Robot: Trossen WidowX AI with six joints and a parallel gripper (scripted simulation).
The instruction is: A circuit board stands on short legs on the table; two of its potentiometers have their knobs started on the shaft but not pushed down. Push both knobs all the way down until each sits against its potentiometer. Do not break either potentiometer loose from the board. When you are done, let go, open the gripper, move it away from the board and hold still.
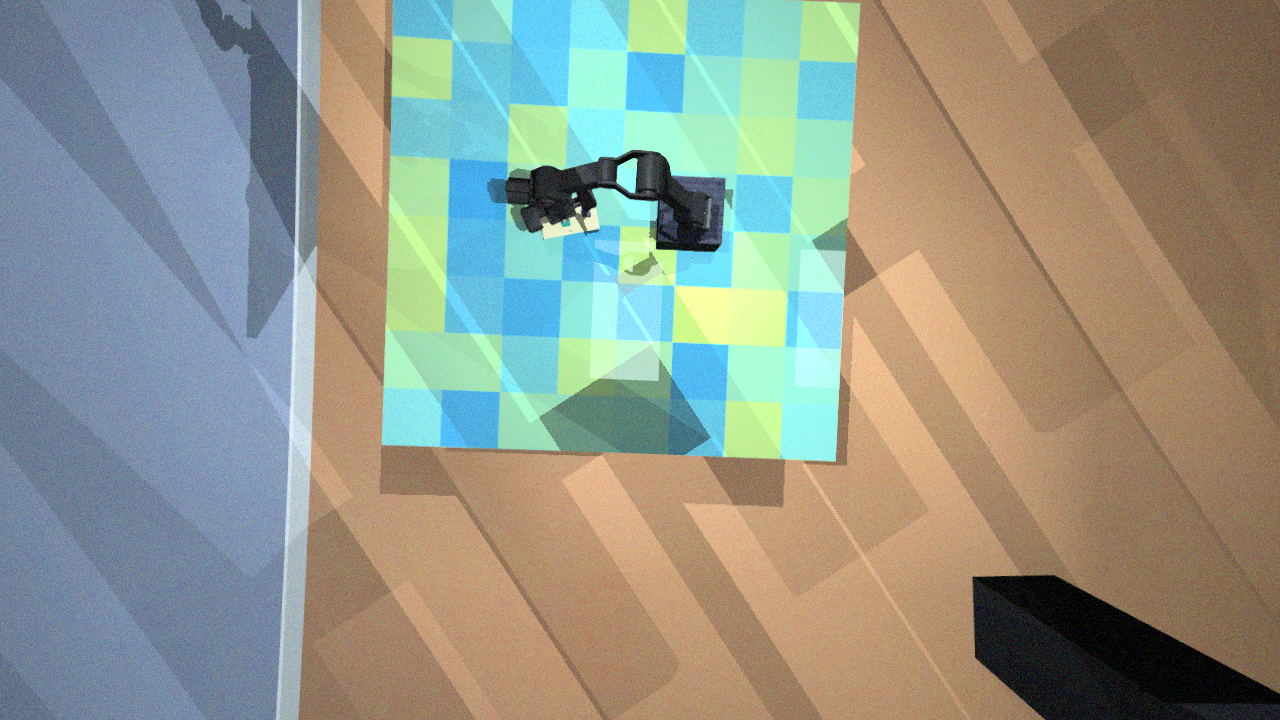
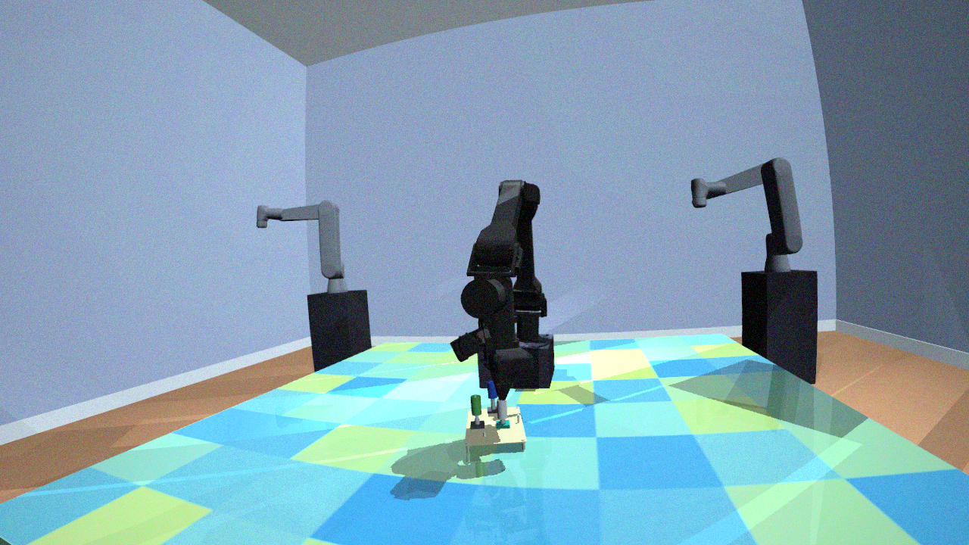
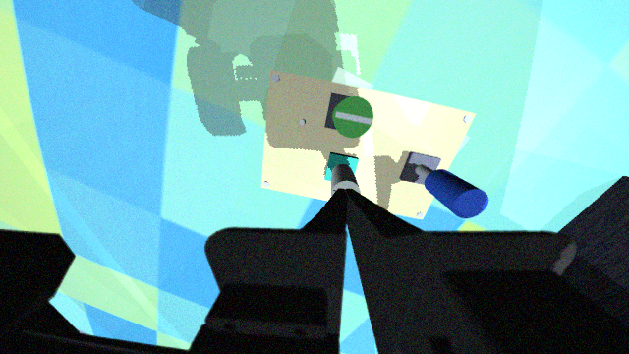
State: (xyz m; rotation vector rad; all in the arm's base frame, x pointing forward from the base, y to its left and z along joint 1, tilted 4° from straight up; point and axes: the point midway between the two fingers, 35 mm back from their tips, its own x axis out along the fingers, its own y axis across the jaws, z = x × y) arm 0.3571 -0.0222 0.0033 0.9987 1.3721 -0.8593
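Observation:
The cream circuit board (image 1: pixel 554 231) (image 2: pixel 494 439) (image 3: pixel 290 169) stands on short legs. A grey knob (image 2: pixel 502 409) (image 3: pixel 343 176) stands over the teal potentiometer (image 2: pixel 503 425) (image 3: pixel 339 158); whether it sits against it is unclear. A green knob (image 2: pixel 475 405) (image 3: pixel 353 128) with a pale stripe stands over a black potentiometer, with shaft showing below it. A blue knob (image 2: pixel 492 389) (image 3: pixel 449 189) is raised on its shaft over a dark grey potentiometer (image 3: pixel 427 160). My gripper (image 2: pixel 502 397) (image 3: pixel 344 195) is shut and empty, its tips at the grey knob's top, seemingly touching it.
The green knob stands close beside the grey one, and the blue knob rises beside my fingers in the wrist view. A small pin (image 3: pixel 302 122) stands on the board. My arm's base (image 1: pixel 691 234) is to the board's right in the top view.

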